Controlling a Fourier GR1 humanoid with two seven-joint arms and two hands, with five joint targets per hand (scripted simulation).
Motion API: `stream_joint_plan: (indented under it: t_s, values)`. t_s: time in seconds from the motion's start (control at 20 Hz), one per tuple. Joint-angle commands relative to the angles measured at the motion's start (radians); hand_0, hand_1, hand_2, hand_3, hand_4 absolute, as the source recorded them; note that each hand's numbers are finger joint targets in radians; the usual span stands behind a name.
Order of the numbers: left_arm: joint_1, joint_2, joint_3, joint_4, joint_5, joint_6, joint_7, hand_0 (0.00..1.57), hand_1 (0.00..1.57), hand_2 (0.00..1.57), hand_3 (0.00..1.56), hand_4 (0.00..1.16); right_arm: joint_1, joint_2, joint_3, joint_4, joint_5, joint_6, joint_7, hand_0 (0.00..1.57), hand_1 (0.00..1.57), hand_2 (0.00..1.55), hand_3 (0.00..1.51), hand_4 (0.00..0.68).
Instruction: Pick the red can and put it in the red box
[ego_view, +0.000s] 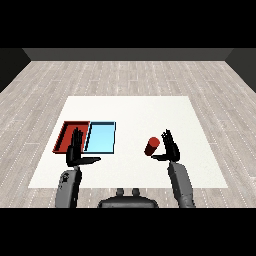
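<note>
Can: red can (152, 146) on the white table (130, 112), right of both trays, well apart from them; looks tilted.
My right hand: right hand (170, 148) just beside the can, on its right; fingers straight, thumb reaching under toward the can, nothing gripped. I cannot tell whether it touches.
My left hand: left hand (76, 152) open, fingers straight, thumb out to the right, over the near edge of the red tray.
Trays: red tray (64, 135) left, blue tray (101, 138) beside it, edges meeting.
</note>
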Motion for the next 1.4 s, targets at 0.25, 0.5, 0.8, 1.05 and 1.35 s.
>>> stream_joint_plan:
  t_s: [0.25,0.5,0.8,1.05,1.35]
  values:
    - [-0.017,-0.005,0.012,0.003,0.012,0.01,0.02,0.0,0.0,0.0,0.0,0.0,-0.131,-0.018,-0.042,0.165,-0.053,0.0,0.0,0.0,0.0,0.0,0.0,0.0]
    - [0.015,-0.006,0.001,0.008,-0.007,-0.001,-0.028,0.0,0.0,0.0,0.0,0.0,-0.108,-0.005,-0.013,0.227,-0.025,-0.004,-0.088,0.0,0.0,0.0,0.0,0.0]
    - [0.092,0.025,0.02,-0.111,0.041,-0.05,0.015,0.0,0.0,0.0,0.0,0.0,-0.112,0.001,0.001,0.172,-0.046,-0.015,-0.034,0.0,0.0,0.0,0.0,0.0]
    - [0.106,-0.014,-0.007,-0.096,0.003,-0.004,0.002,0.0,0.0,0.0,0.0,0.0,-0.1,0.011,0.005,0.193,-0.057,-0.003,-0.076,0.0,0.0,0.0,0.0,0.0]
    - [-0.009,0.011,0.027,0.023,0.012,-0.012,-0.015,0.0,0.0,0.0,0.0,0.0,-0.133,0.019,0.044,0.245,-0.02,-0.058,-0.099,0.0,0.0,0.0,0.0,0.0]
